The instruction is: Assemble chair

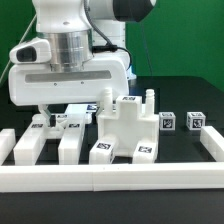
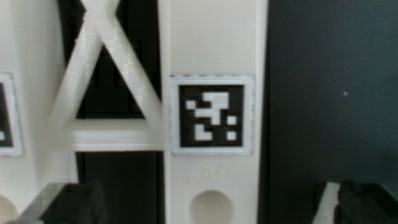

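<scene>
We note the gripper (image 2: 199,205) wide, dark fingers (image 2: 63,205) either side of a tagged white chair part (image 2: 214,50), gripping nothing; chair pieces lie loose on the black counter (image 1: 185,100); slotted panel (image 1: 130,125) mid-counter; legs (image 1: 25,145) toward the exterior view's left; small cubes (image 1: 168,122) toward its right; border wall (image 1: 110,178) in front.

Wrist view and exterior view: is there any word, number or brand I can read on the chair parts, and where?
No readable words or brands in either view, only a faint number on the white chair part below the tag in the wrist view.
Wrist view: a black-and-white square tag on a white chair part, pattern only, no letters.
Exterior view: tags on the small cubes, pattern only, too small to make out.
</scene>
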